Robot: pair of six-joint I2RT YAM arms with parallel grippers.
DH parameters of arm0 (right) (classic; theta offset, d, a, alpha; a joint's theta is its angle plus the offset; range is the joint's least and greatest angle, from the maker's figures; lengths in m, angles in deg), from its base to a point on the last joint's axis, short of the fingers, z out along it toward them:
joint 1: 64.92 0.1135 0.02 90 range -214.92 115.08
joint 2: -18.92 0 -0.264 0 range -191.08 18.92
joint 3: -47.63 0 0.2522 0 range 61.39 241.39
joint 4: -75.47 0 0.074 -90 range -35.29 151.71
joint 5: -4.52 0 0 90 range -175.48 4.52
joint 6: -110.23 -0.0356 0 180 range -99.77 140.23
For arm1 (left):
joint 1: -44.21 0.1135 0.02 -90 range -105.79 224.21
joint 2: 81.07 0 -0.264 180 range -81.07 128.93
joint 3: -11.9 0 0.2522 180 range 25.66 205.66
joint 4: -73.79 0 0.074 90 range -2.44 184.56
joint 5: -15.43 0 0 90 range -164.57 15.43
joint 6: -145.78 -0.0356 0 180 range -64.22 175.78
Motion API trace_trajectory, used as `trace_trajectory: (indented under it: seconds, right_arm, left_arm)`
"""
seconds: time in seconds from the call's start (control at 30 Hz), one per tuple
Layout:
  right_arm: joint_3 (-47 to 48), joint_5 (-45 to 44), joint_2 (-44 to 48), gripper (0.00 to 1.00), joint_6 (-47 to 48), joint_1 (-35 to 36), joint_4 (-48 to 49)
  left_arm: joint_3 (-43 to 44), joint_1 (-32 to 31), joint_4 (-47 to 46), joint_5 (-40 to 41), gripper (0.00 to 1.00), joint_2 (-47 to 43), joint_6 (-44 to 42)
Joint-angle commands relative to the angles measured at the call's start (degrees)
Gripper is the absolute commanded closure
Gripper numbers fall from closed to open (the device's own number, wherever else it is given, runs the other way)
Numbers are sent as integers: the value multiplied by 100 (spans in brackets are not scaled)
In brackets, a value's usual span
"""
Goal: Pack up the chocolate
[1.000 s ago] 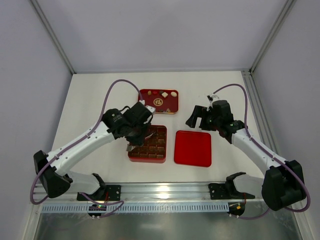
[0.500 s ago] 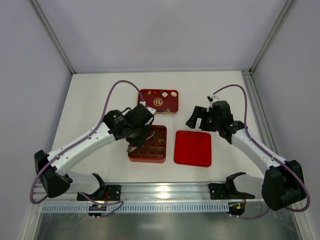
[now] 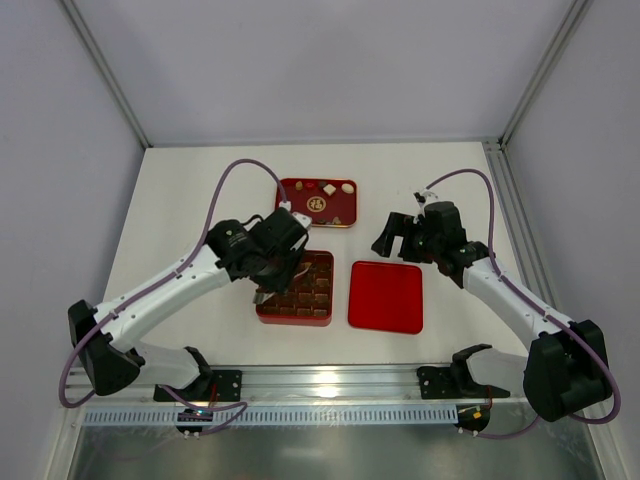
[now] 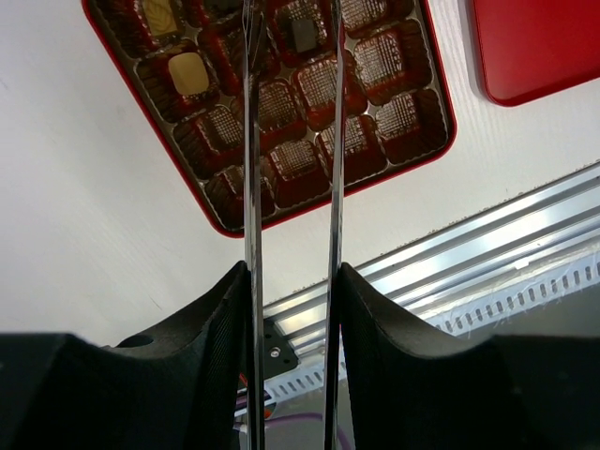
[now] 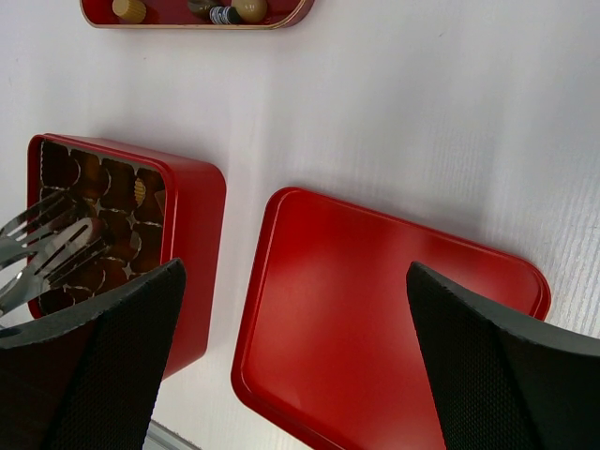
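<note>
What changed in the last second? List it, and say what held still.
The left gripper, clamped on the tongs, stayed over the box. From above, nothing is seen being picked up or dropped. The right gripper, open near the lid, stayed put, as did the lid, the box and the chocolate in the back tray.

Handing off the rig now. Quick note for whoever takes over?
Left end effector shut on tongs, tips over the box; can't tell if they hold a piece.
Right end effector open, empty, hovering by the lid.
Done: a few chocolate pieces sit in box compartments.
Left: many compartments empty; more pieces in the tray behind the box; lid off, beside the box.
</note>
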Motion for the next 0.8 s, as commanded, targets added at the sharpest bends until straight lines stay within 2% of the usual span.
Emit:
trace_trajectory:
  seconds: [0.0,0.1,0.2,0.3,0.33,0.5,0.77]
  right_arm:
    - [12,-50,58,0,-43,24,213]
    - [30,-6,75,0,-8,24,204]
    - [74,64,31,0,35,24,204]
    - [127,152,-30,0,97,24,204]
    - [136,204,-48,0,106,24,204]
    - [390,380,-284,0,307,33,108]
    - [496,486,-382,0,334,24,73]
  left_arm:
    - [504,-35,23,408,58,-165,85]
    - [978,35,128,882,57,-87,59]
    - [1356,596,94,815,58,63,-55]
    - [1577,1527,-327,648,57,405,-319]
    - [1734,2034,-459,517,57,571,-345]
    - [2165,3258,-1443,428,57,1775,-565]
    - [2245,4412,-2429,208,59,3261,-741]
